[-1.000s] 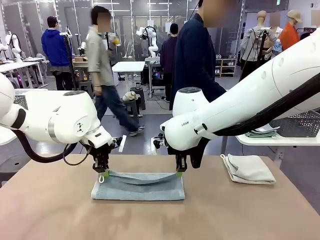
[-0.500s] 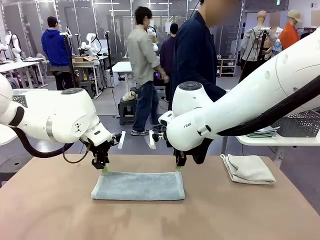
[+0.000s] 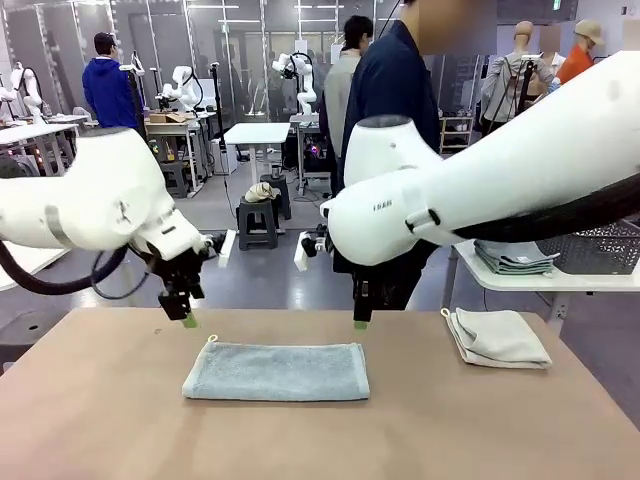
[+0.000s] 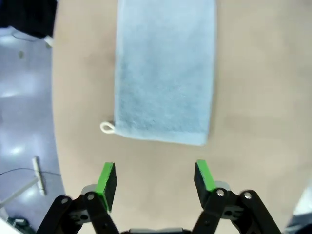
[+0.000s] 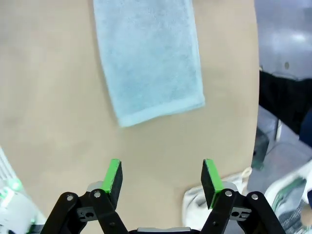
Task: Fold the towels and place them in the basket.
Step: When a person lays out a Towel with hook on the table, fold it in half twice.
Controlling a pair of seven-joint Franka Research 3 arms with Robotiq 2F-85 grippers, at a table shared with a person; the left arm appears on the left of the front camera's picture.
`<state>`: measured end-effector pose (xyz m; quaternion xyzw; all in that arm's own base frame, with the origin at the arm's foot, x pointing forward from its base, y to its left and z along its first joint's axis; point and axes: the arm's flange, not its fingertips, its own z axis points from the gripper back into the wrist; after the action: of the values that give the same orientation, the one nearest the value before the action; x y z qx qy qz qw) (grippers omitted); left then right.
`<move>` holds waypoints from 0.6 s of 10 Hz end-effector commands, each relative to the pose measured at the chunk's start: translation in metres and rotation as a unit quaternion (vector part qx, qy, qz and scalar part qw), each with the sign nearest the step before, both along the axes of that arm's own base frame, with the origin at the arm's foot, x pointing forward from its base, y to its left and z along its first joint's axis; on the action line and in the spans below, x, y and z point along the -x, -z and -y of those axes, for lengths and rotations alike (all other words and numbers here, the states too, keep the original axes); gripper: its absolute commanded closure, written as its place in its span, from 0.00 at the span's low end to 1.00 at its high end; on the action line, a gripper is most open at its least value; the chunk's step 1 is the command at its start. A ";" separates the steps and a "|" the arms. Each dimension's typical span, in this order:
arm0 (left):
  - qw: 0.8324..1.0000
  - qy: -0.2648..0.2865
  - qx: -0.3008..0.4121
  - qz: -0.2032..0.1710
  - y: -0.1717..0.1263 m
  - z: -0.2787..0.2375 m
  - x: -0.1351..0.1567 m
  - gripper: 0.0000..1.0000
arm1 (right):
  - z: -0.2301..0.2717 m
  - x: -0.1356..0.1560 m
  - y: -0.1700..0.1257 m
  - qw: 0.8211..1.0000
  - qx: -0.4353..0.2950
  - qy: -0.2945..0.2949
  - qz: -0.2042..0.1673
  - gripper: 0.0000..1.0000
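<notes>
Between folds: hovering above apparently halved grey-blue towel (image 3: 276, 371) with left claw (image 3: 189, 321) and right claw (image 3: 360, 323) open, empty; next, pinch a short end, fold across.

a grey floor (image 3: 262, 280) runs back to a white table (image 3: 257, 132), a dark stool (image 3: 258, 207) and glass partitions (image 3: 240, 70).

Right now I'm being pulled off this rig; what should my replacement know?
Grippers: left gripper and right gripper both open, empty, above the table at the ends of the grey-blue towel.
Towels: grey-blue towel folded, flat mid-table; cream towel folded, on the table's right side.
Done: both look folded.
Left: put both in the dark mesh basket on the side table.
</notes>
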<state>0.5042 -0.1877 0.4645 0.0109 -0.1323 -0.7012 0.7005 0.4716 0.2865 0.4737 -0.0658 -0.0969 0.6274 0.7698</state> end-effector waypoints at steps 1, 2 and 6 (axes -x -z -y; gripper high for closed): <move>1.000 0.006 0.009 -0.017 -0.036 -0.024 0.027 0.19 | 0.000 0.040 -0.023 0.996 0.001 0.082 0.018 0.19; 0.999 0.005 0.030 -0.014 -0.048 -0.036 0.036 0.19 | 0.000 0.053 -0.030 0.994 0.003 0.109 0.028 0.19; 0.985 -0.008 0.171 0.019 -0.064 -0.120 0.055 0.19 | 0.000 0.054 -0.044 0.995 -0.007 0.096 0.022 0.19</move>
<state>0.4561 -0.0840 0.5397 -0.0688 -0.2255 -0.6599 0.7134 0.4076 0.2881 0.5197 -0.0832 -0.1151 0.5403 0.8294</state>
